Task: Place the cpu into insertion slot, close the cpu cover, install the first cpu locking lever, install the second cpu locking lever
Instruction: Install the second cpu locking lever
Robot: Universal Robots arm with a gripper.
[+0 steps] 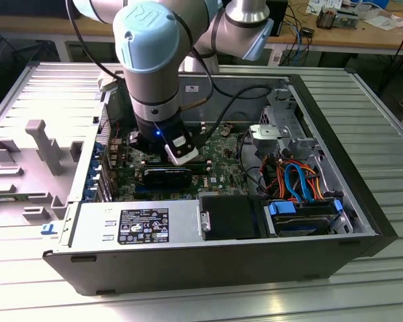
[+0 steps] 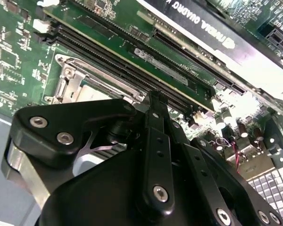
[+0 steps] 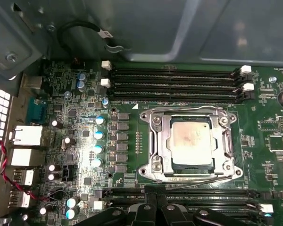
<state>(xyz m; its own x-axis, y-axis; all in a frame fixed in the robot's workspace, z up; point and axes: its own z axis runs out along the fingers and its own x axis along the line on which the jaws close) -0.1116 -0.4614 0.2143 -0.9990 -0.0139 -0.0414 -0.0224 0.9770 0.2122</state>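
My gripper hangs inside the open computer case, low over the green motherboard. Fingers look pressed together, pinching nothing, though only their tips are visible. The cpu sits in the insertion slot, the cpu cover lying flat around it. 4 memory slots run just beside the socket.

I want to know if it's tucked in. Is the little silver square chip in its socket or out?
In. The small silver-grey square chip lies flat inside the silver-rimmed socket, with the thin silver metal frame down around it.
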